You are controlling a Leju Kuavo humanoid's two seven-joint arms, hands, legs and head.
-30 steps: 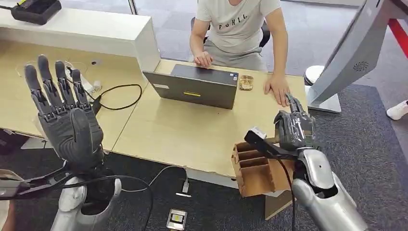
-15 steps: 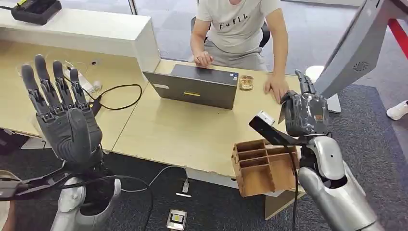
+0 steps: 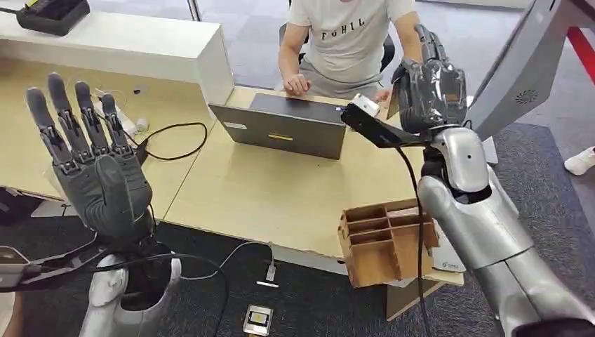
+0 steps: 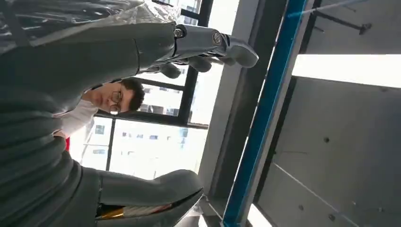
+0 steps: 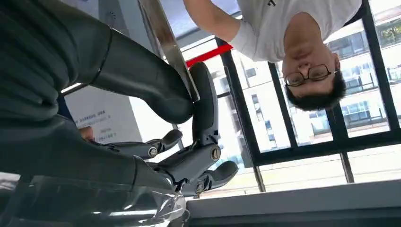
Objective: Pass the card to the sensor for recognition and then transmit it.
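Right robot hand (image 3: 429, 88) is up high, pinching the card (image 5: 165, 42) edge-on between thumb and a finger; left robot hand (image 3: 95, 172) is raised, open and empty. Keep that pinch firm and the card face flat for the sensor.

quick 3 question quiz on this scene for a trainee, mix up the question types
1. True or false: the left robot hand holds the card.
2. What sits at the near edge of the desk, beside the right arm? A) a wooden divided box B) a kettle C) a stack of plates
3. Fill in: the person sits across the desk, behind an open ____.

Key
1. False. The left robot hand is raised, fingers spread and holding nothing; the right robot hand pinches the card.
2. A
3. laptop
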